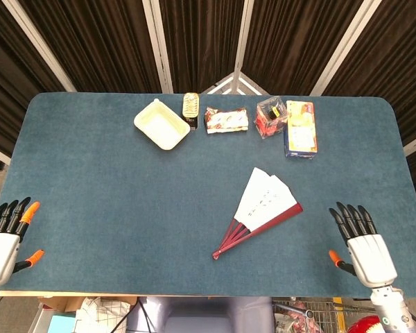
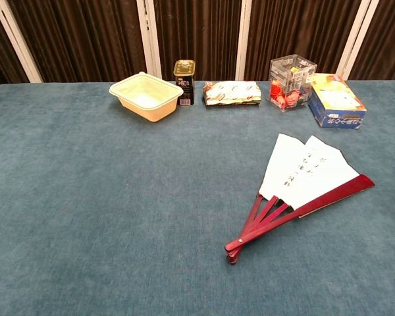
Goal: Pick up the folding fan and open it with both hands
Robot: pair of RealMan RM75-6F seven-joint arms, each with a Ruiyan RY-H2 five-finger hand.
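Observation:
The folding fan (image 1: 260,211) lies flat on the blue table, partly spread, with white paper leaves and red ribs meeting at a pivot toward the front; the chest view shows the fan (image 2: 301,187) right of centre. My right hand (image 1: 364,248) hovers palm down at the front right edge, fingers apart and holding nothing, some way right of the fan. My left hand (image 1: 5,239) sits at the front left corner, fingers spread, also holding nothing. Neither hand appears in the chest view.
Along the far edge stand a cream plastic tray (image 1: 161,124), a small can (image 1: 190,106), a wrapped snack pack (image 1: 226,119), a clear box of small items (image 1: 271,117) and a blue-and-yellow carton (image 1: 301,128). The table (image 1: 111,187) ends just behind the hands.

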